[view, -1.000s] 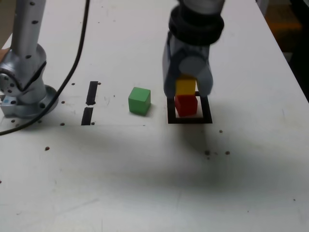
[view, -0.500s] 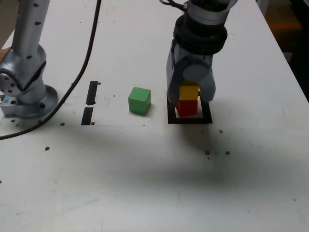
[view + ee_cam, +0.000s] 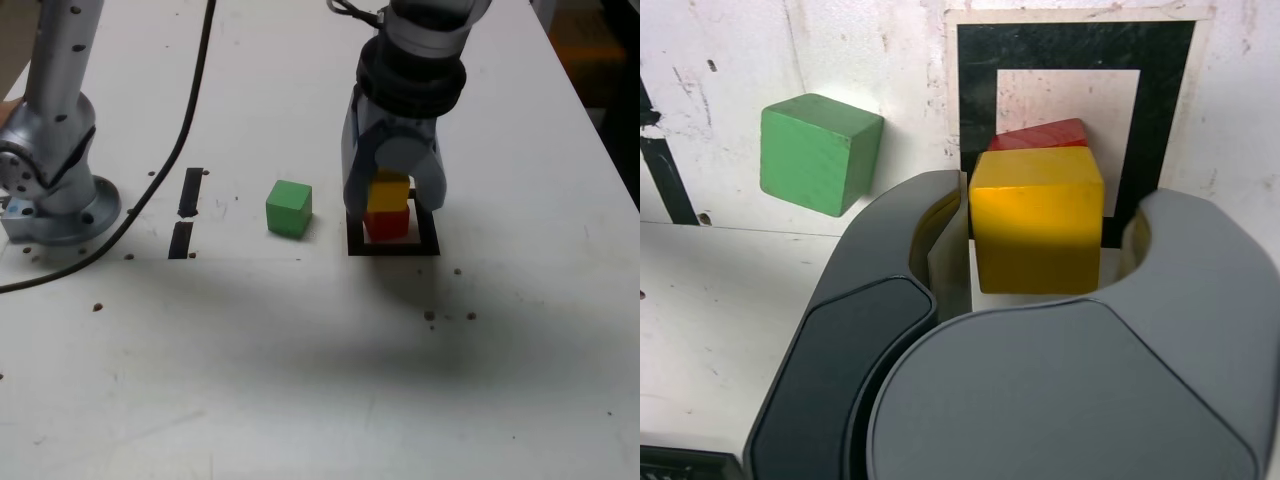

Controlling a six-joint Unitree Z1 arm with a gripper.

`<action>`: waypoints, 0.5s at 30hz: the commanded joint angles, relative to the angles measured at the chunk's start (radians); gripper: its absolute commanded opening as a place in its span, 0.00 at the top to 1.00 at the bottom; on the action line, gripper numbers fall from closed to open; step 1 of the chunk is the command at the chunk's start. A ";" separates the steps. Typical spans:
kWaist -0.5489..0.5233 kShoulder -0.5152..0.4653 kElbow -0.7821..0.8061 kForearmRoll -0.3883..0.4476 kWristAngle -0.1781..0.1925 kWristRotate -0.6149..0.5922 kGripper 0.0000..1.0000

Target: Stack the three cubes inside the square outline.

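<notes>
Nearest the wrist camera, the gripper [image 3: 1040, 225] straddles the yellow cube [image 3: 1037, 220], one jaw on each side. In the wrist view a thin gap shows between the cube and the jaw away from the green cube, and on the other side the cube's edge comes up to the jaw; whether the jaws press the cube or stand just clear cannot be told. The yellow cube sits on top of the red cube [image 3: 1042, 134], of which only a sliver of the top face shows beyond it in this view. Both stand inside the square outline [image 3: 980, 100], whose white middle is seen behind the red cube. The green cube [image 3: 818, 152] lies on the table [image 3: 730, 300] beside the outline, outside it and apart from the stack. The exterior view shows the gripper [image 3: 392, 198] reaching down from above, with the yellow cube [image 3: 388, 192] over the red cube [image 3: 387, 222] within the outline [image 3: 392, 247]. To the exterior view's left lie the green cube [image 3: 289, 208], then two short black strips [image 3: 186, 212], then the arm's base [image 3: 52, 190] with a black cable [image 3: 175, 120] running past; base and cable are outside the wrist view.
</notes>
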 commanded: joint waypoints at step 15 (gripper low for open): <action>-0.002 -0.252 0.063 0.093 0.025 0.072 0.00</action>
